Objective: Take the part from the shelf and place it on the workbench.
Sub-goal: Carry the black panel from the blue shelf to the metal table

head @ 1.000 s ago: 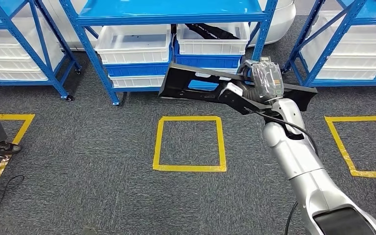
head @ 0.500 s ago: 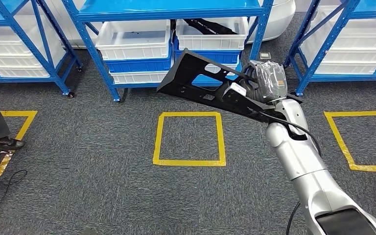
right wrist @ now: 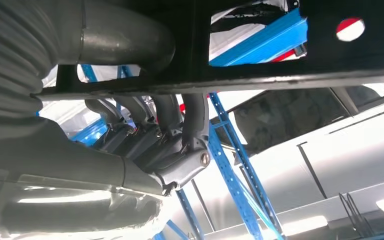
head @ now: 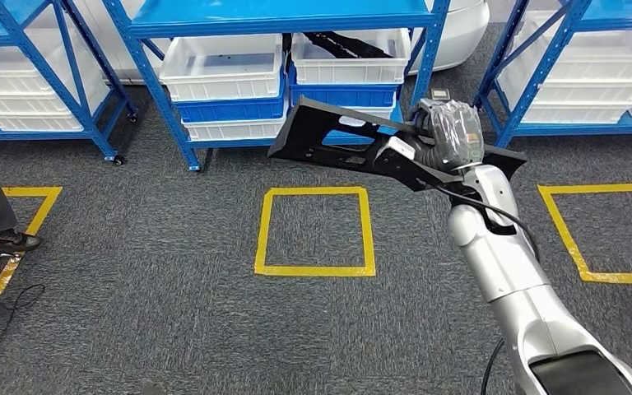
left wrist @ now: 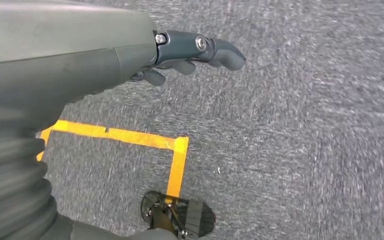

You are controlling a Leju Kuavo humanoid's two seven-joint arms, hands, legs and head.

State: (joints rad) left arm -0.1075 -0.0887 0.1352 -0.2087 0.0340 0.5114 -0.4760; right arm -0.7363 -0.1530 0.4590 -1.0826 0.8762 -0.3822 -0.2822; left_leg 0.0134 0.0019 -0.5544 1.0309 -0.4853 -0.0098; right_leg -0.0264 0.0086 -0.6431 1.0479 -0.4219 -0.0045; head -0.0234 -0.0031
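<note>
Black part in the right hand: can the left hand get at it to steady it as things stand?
Probably not: the left hand hangs over the floor, while the black part is held out by the right hand.

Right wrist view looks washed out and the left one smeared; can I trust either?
Right wrist view: bright backlight leaves the black part and the right hand still clear to see. Left wrist view: carpet streaked with blur, left hand fairly sharp. Head view: evenly lit, crisp.

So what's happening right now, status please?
Right hand grips black part, off the shelf. Left hand open above carpet. No workbench visible yet.
</note>
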